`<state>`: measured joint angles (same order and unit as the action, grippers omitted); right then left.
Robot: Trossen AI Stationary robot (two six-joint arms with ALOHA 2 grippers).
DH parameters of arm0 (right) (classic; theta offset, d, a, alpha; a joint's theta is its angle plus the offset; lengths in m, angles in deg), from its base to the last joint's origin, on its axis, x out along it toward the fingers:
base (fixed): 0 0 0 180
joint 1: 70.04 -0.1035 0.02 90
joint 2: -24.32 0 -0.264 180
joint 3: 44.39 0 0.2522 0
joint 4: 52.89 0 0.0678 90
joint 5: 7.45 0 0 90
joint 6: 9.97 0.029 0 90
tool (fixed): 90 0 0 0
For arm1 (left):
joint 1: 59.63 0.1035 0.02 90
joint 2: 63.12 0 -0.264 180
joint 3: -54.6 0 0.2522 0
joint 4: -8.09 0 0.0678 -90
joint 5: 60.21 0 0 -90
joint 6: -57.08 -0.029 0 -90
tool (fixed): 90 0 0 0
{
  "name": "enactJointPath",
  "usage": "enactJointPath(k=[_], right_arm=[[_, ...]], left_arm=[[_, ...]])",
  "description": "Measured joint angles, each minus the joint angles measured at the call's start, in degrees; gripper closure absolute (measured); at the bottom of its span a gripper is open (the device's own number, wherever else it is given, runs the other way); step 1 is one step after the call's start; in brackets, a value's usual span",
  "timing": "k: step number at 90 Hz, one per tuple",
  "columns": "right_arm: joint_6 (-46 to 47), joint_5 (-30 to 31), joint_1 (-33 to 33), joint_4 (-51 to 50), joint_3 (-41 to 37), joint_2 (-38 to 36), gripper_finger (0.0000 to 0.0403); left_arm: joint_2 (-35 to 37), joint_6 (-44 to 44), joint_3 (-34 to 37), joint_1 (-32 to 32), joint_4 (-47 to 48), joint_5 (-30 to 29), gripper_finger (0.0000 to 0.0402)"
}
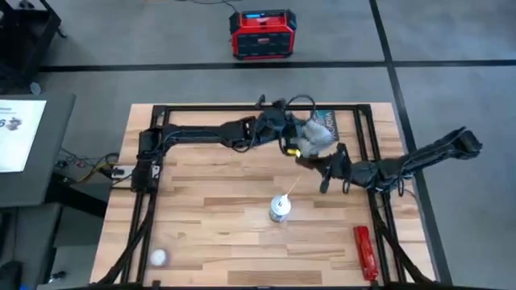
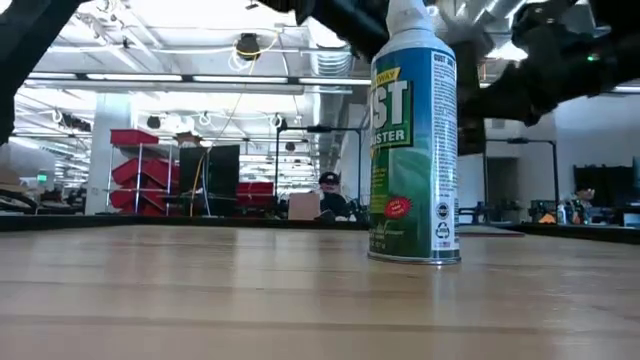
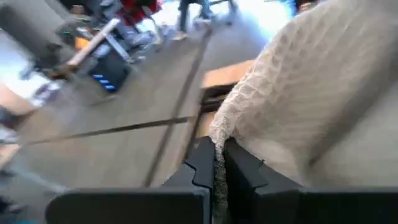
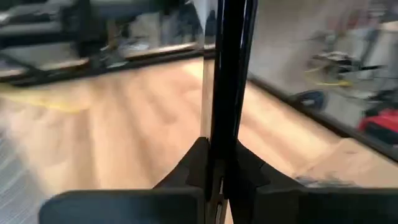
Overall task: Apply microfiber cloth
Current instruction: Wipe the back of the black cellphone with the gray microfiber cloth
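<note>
Holding the microfiber cloth up near the far side of the bench, the left hand has its fingers pinched shut on one edge, and the rest hangs loose. The right hand is just beside it, closed on a thin black flat thing, likely the phone.

The two hands are very close, so they could bump. The cloth is held by a small bit only, so a tug or a hard rub could pull it free. The black thing is also gripped by its edge and could slip and fall on the wood.

A spray can with a thin straw stands under them, a bit nearer the front, and a low arm could tip it. A red tool and a small white ball lie well apart, near the front corners.
</note>
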<state>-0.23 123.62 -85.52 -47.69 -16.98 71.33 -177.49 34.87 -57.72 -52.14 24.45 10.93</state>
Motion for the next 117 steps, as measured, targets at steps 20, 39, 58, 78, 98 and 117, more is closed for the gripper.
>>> enactJointPath(k=[20, 39, 58, 78, 98, 117], right_arm=[[0.96, 8.14, 0.46, -2.72, 0.02, -0.06, 0.0391], [3.76, 9.99, 2.81, -6.4, 0.07, -0.13, 0.0391], [4.09, 11.65, 4.9, -7.96, 0.07, -0.19, 0.0391], [4.8, 11.57, 6.25, -7.81, 0.07, -0.76, 0.0391], [3.93, 11.52, 6.25, -7.79, 0.07, -3.89, 0.0391], [3.16, 9.61, 5.26, -4.68, 0.07, -4.67, 0.0391]], left_arm=[[0.07, 0.86, 2.11, -1.34, -2.38, 0.56, 0.0401], [1.39, -3.0, 2.22, -3.48, -3.09, -3.43, 0.0401], [5.91, -2.63, 2.25, -4.8, 2.11, -5.01, 0.0401], [6.5, 0.49, 2.97, -7.17, 5.44, -4.76, 0.0401], [5.95, 6.85, 11.92, -8.51, -3.88, -4.92, 0.0401], [5.58, 10.09, 18.76, -7.71, -18.62, -2.02, 0.0401]])
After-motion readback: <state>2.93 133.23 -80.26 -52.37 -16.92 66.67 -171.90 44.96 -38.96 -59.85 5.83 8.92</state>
